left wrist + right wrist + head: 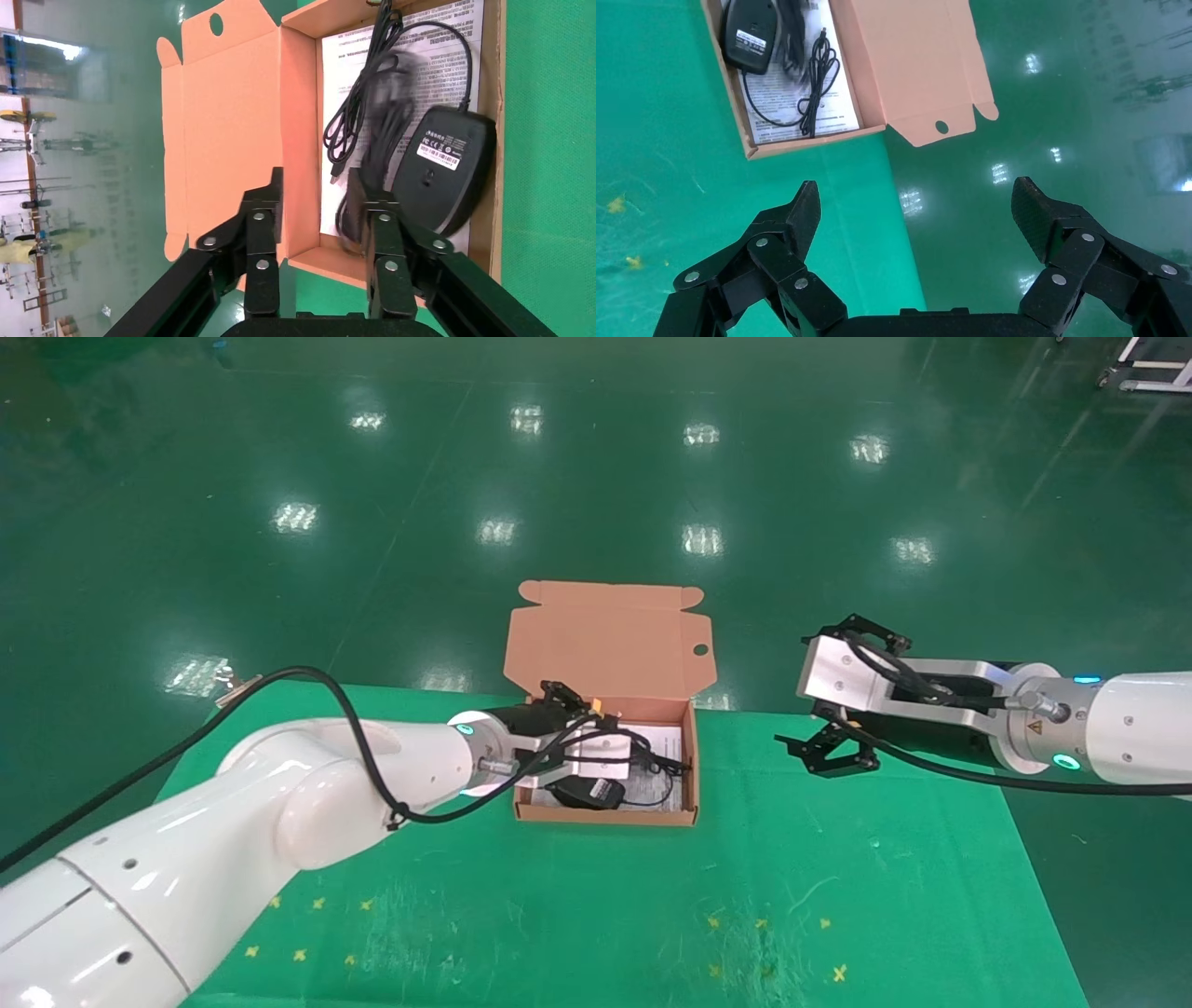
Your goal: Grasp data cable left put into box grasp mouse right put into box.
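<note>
Though blurry, mouse (443,172) against box (232,105) wall.

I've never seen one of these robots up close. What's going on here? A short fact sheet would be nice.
Box: orange box on a green mat, lid flap open.
Mouse: mouse lies label side up inside the box.
Data cable: data cable in the box beside the mouse.
Left gripper: left gripper slightly open, over the box's edge.
Right gripper: right gripper open, empty, off to the box's right.
</note>
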{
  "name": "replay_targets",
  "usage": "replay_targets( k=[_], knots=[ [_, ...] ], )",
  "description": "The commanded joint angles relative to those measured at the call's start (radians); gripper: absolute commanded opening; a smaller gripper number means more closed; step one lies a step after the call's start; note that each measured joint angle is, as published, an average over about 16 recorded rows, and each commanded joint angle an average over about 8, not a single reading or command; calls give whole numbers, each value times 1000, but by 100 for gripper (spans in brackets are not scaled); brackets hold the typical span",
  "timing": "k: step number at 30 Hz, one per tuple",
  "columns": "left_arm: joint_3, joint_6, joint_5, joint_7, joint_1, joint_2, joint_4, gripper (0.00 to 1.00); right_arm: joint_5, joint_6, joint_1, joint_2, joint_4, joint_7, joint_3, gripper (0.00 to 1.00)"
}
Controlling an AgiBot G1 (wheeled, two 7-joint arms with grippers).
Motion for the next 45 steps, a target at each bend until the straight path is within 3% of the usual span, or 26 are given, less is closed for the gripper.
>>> replay_targets(
  k=[1,9,15,20,45],
  knots=[
    [-2,5,-1,4,3,-5,-5,100,5,-1,-3,-3,-5,-2,0,100],
    [0,-61,55,-47,-69,-16,-15,100,-23,23,77,-10,-8,-45,30,100],
    [-2,-106,120,-80,-124,-13,9,100,-56,-18,138,-6,-3,-82,30,100],
    [-26,-89,95,-84,-119,-31,4,100,-41,-57,139,-1,-1,-83,45,100],
    [-359,353,-552,-13,101,-335,-201,100,382,-344,-129,46,8,-121,334,100]
  ],
)
